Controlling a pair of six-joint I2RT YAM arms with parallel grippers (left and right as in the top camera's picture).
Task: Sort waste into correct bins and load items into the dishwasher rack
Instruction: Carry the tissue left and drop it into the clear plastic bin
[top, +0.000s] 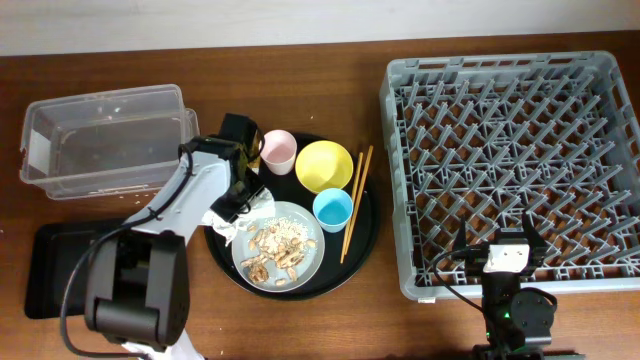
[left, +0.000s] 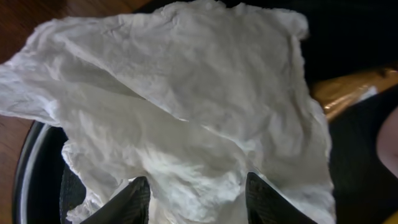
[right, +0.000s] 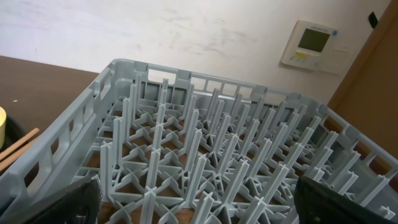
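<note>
My left gripper (left: 196, 180) is partly closed, and the crumpled white paper napkin (left: 186, 106) is bunched between its fingers, touching both. The napkin lies on the left side of the large round black tray (top: 365, 250), which sits mid-counter, and reaches the grey round plate (top: 306, 266). That plate is on the tray's near part and carries the brownish food scraps with white rice grains (top: 275, 250). Just past the napkin, my left wrist camera shows the small gold-brown wrapper (left: 351, 90).

Also on the tray are the small pink cup (top: 278, 150) and the yellow bowl (top: 324, 165) on its far side, the small light-blue cup (top: 332, 209) beside the plate, and the pair of wooden chopsticks (top: 357, 200) along the right rim.

The clear rectangular plastic box (top: 105, 140) sits toward the far-left corner, the shallow black rectangular tray (top: 50, 270) at the near-left corner.

My right gripper (right: 208, 205) is spread wide and holds nothing, hovering at the near edge of the large square grey plastic rack (top: 500, 65), which fills the counter's right side.
</note>
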